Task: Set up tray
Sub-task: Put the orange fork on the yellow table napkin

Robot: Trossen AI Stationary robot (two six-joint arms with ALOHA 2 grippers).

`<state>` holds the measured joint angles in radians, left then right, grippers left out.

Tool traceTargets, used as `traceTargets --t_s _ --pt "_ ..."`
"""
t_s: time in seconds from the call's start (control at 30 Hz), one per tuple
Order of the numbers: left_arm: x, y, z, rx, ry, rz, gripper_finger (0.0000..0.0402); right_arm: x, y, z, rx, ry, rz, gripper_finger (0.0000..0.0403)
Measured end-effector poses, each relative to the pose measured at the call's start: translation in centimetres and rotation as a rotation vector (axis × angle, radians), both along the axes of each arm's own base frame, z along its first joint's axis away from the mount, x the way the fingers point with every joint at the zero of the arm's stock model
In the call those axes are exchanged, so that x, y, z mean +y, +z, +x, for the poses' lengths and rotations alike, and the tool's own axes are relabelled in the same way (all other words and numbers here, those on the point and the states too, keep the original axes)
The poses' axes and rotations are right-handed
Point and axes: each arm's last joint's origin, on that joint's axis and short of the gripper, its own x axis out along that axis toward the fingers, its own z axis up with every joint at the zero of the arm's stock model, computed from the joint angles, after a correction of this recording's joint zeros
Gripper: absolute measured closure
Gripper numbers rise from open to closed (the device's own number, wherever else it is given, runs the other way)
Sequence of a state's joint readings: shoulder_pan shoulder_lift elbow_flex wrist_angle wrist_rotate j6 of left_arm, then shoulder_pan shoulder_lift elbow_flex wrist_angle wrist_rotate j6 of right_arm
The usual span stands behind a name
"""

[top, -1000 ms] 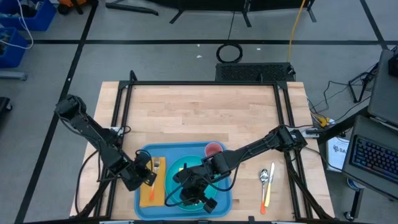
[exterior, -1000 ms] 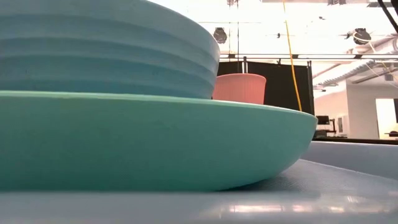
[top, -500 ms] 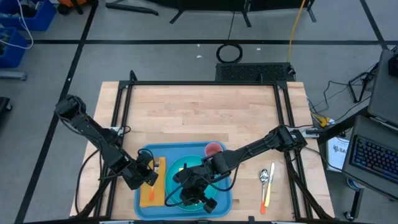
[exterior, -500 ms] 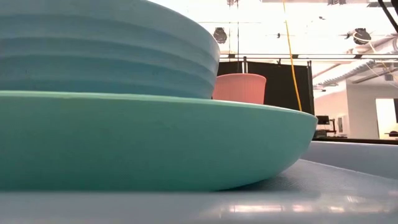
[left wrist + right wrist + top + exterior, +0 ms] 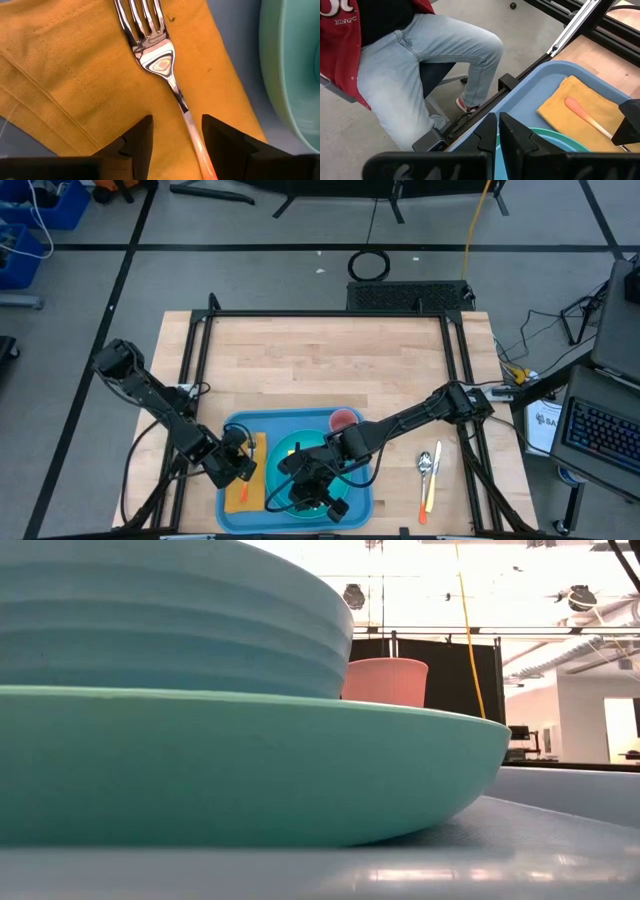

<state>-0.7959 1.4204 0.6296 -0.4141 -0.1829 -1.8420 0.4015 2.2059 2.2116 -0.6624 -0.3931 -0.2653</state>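
The tray sits at the near edge of the table, between the 2 arms, and already carries a yellow napkin on its left part, a teal plate with a bowl on it in the middle, and a pink cup at its far right corner. The left gripper hovers low over the napkin with its fingers apart, straddling the handle of a fork. The fork lies flat on the cloth, its long axis running slantwise away from the fingers, tines farthest out, so a straight lift should clear it. The right gripper hangs over the plate's near side, fingers together and apparently empty. A spoon and what looks like a knife lie on the bare table right of the tray, nearer the right arm.
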Motion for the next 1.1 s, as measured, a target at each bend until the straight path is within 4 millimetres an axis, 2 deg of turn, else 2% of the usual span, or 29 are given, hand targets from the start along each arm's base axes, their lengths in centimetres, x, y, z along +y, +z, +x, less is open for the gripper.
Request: traceTargets --t_s 0.53,0.7,0.93,1.1 --pt "0.4 -0.1 -0.2 0.017 0.015 0.041 0.0229 0.0 0.1 0.0 -0.01 0.003 0.001 0.0392" --pt "0.3 -0.8 0.1 0.057 0.016 0.046 0.0229 0.0 0.1 0.0 -0.01 0.003 0.001 0.0392" --pt "0.3 -1.3 0.5 0.071 0.011 0.044 0.0229 0.1 -1.5 0.5 -0.031 0.001 0.009 0.0392" --pt "0.3 -1.2 0.2 0.072 0.004 0.042 0.0229 -0.5 -1.4 0.8 -0.023 -0.029 0.028 0.0392"
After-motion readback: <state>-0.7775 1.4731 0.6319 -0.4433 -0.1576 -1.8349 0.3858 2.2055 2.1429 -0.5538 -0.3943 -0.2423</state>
